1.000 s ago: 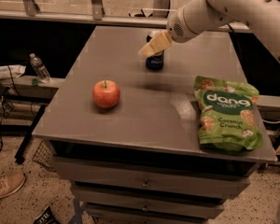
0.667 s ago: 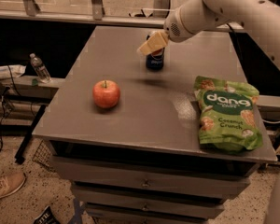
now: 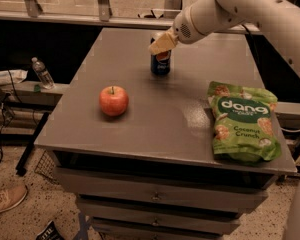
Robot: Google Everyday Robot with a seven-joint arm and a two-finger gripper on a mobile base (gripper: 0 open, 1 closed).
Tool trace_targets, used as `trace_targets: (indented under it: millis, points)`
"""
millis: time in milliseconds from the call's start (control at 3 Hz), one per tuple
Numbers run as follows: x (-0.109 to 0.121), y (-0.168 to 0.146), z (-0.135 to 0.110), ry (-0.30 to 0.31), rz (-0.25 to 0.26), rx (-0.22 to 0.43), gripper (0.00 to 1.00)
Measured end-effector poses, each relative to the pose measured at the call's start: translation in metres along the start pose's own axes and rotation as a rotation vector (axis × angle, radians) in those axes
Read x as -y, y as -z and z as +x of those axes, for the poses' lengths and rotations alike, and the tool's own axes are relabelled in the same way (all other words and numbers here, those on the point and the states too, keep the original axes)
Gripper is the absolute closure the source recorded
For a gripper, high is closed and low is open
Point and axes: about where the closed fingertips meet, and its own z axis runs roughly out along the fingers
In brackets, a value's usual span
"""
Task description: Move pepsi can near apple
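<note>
The pepsi can (image 3: 161, 65), dark blue with the round logo, stands upright on the grey table (image 3: 155, 119) at its far middle. My gripper (image 3: 160, 43) comes in from the upper right on the white arm (image 3: 230, 9) and sits over the can's top, closing on it and hiding the rim. The red-orange apple (image 3: 113, 100) lies on the table's left part, nearer the front, about a hand's width to the can's front left.
A green Dang snack bag (image 3: 242, 121) lies at the table's right front. Drawers (image 3: 155, 196) sit under the tabletop. A clear water bottle (image 3: 42, 74) stands on a low ledge to the left. A shoe (image 3: 5, 199) is on the floor.
My gripper and the pepsi can have shifted slightly to the left together. The apple and the snack bag have not moved.
</note>
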Motion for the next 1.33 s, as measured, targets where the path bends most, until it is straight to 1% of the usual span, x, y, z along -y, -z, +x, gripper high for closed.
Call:
trace_targets:
  millis: [333, 667, 1000, 1333]
  points:
    - [-0.021, 0.017, -0.017, 0.073, -0.031, 0.041, 0.88]
    - [-0.060, 0.032, -0.033, 0.184, -0.092, 0.058, 1.00]
    - [-0.098, 0.027, -0.036, 0.262, -0.175, 0.028, 1.00]
    - [-0.122, 0.014, -0.030, 0.303, -0.234, -0.030, 1.00]
